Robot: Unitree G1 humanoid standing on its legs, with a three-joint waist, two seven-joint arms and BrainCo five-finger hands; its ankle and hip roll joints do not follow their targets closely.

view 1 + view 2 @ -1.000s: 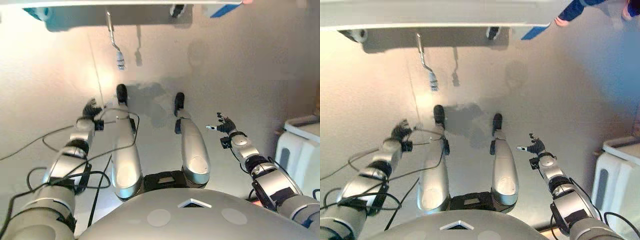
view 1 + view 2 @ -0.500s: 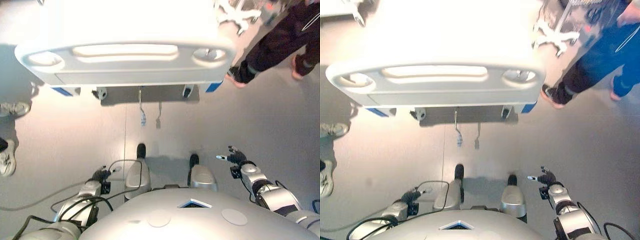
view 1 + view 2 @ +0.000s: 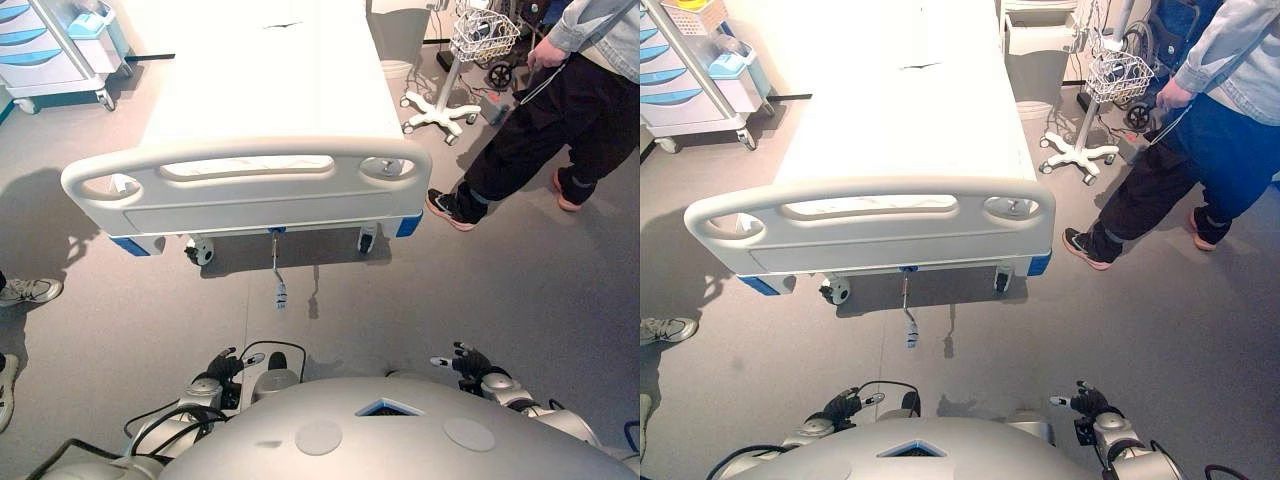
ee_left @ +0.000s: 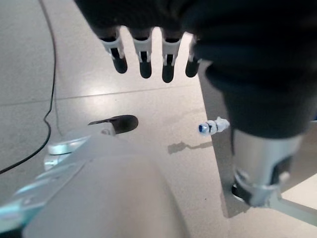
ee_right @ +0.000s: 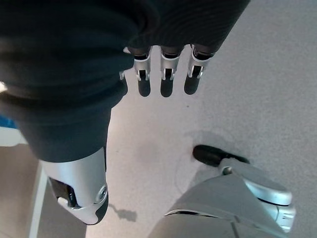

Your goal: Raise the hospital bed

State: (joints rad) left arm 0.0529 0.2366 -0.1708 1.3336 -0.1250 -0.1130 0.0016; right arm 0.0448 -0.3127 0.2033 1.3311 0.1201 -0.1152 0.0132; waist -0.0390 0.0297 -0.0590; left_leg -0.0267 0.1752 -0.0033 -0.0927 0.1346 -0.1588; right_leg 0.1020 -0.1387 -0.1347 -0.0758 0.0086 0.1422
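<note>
- Looking through the left eye view, I see the hospital bed (image 3: 270,90) standing lengthwise ahead on the grey floor (image 3: 120,310), its white footboard (image 3: 245,185) nearest me. A crank handle (image 3: 277,265) hangs below the footboard's middle, its tip just above the floor. My left hand (image 3: 222,365) sits low, well short of the crank, holding nothing. My right hand (image 3: 468,360) is low on the other side, fingers spread and free.
- Checking the right eye view, I see a person (image 3: 1200,130) in dark trousers standing beside the bed's near corner, near a wheeled stand (image 3: 1090,110) carrying a wire basket. A drawer cart (image 3: 695,85) stands at the opposite side of the bed. A shoe (image 3: 665,328) rests on the floor at that side.
- Reading the left wrist view, I find the fingers (image 4: 143,59) straight and apart, empty; the crank handle's tip (image 4: 213,126) shows past them, not touched.
- Reading the right wrist view, I find the fingers (image 5: 166,79) straight, apart and empty above bare floor.
</note>
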